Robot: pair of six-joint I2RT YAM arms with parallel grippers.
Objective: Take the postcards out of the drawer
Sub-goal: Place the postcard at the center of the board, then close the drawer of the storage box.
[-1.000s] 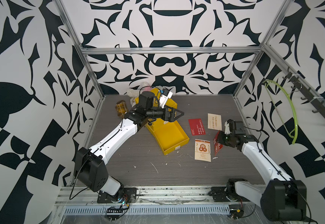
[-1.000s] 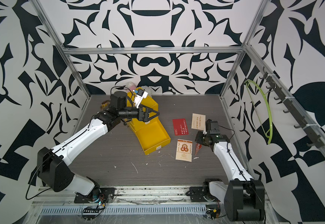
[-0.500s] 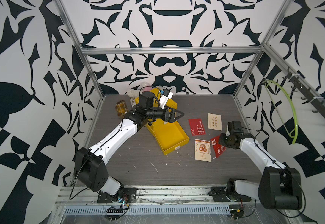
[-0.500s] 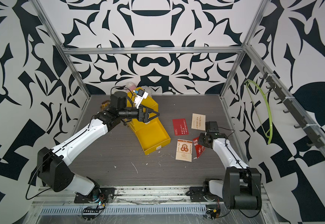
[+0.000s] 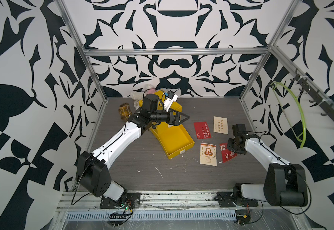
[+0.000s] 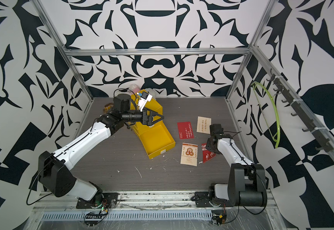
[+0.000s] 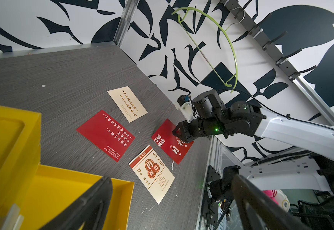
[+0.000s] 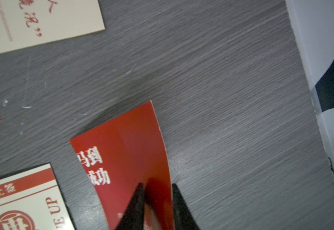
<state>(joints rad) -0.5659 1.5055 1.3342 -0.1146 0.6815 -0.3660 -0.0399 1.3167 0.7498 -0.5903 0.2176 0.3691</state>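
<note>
Four postcards lie on the grey table, outside the yellow drawer (image 5: 172, 137): a red one (image 5: 202, 129), a cream one (image 5: 220, 125), a cream one with a round emblem (image 5: 208, 154) and a second red one (image 5: 226, 156). My right gripper (image 8: 157, 185) is low over that second red card (image 8: 126, 151). Its jaws stand slightly apart, open, with the card's edge between them. My left gripper (image 5: 182, 121) hovers wide open above the drawer (image 7: 52, 189), holding nothing. The drawer's floor looks bare.
The drawer sticks out of a yellow box (image 5: 158, 95) at the back. A plaid cloth (image 5: 125, 110) lies to the left of the box and pale soft items (image 5: 148, 88) behind it. A green hanger (image 5: 299, 111) hangs on the right wall's hook rail.
My right arm has brought the second red card down beside the emblem card, and its jaws have parted from shut. The left arm has not moved.
</note>
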